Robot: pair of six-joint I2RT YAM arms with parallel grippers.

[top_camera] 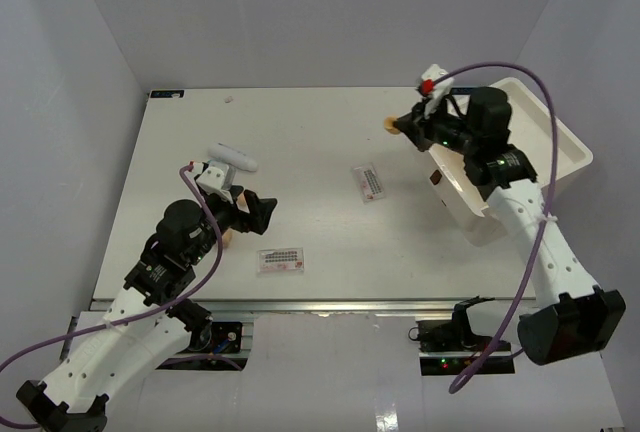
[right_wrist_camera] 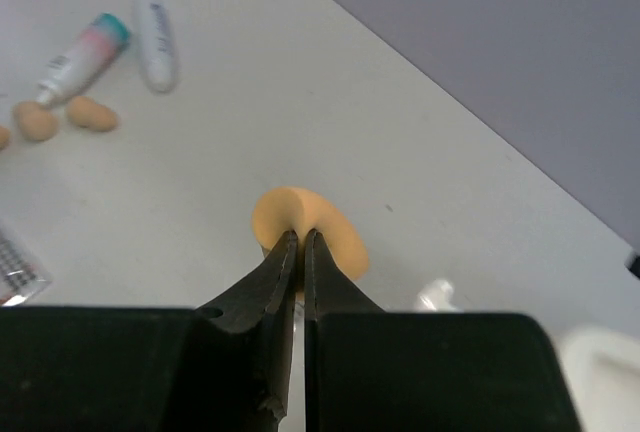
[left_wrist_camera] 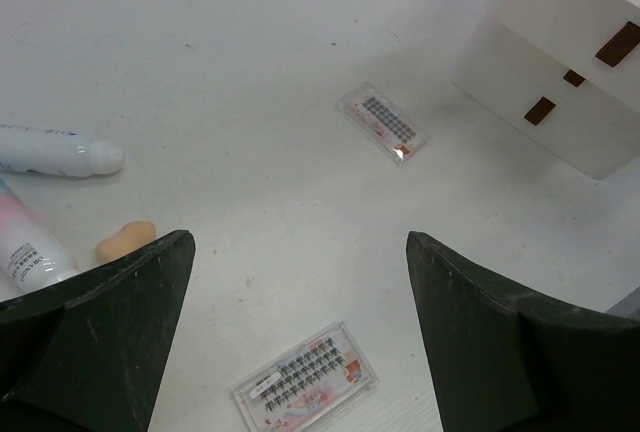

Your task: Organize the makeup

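My right gripper [top_camera: 403,125] [right_wrist_camera: 302,236] is shut on a tan egg-shaped sponge [top_camera: 392,124] [right_wrist_camera: 290,207] and holds it above the table, just left of the white bin [top_camera: 560,142]. My left gripper [top_camera: 262,210] [left_wrist_camera: 298,242] is open and empty above a clear packet with dark dots [top_camera: 281,260] [left_wrist_camera: 305,379]. A second packet [top_camera: 369,182] [left_wrist_camera: 388,124] lies mid-table. A white tube [top_camera: 232,158] [left_wrist_camera: 60,150], a pink teal-capped tube [left_wrist_camera: 25,252] [right_wrist_camera: 85,52] and more tan sponges [left_wrist_camera: 125,240] [right_wrist_camera: 90,112] lie at the left.
The bin [left_wrist_camera: 560,82] stands at the table's right edge, under the right arm. The table's near edge and a metal rail run just below the near packet. Grey walls close in the table on three sides.
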